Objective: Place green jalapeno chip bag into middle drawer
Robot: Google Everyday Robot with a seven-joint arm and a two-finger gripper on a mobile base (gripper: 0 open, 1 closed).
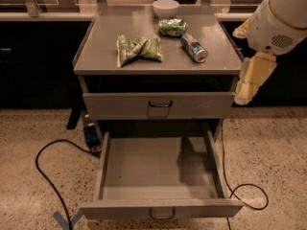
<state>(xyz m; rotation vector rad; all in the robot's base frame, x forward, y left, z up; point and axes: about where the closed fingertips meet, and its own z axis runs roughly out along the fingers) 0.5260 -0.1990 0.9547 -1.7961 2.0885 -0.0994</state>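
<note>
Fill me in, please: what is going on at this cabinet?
The robot's arm is at the right of the cabinet, its claw hanging beside the closed drawer, apart from everything on top. The chip bag lies on the cabinet top, left of the can, with a dark green packet and a bowl behind. The open drawer below has nothing in it, so the bag has not yet gone in.

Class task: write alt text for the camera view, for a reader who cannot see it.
A light-green chip bag lies on a grey cabinet's top near a dark green packet, can and white bowl; below, one drawer stands pulled out and empty. The robot's claw hangs at the cabinet's right edge.
</note>
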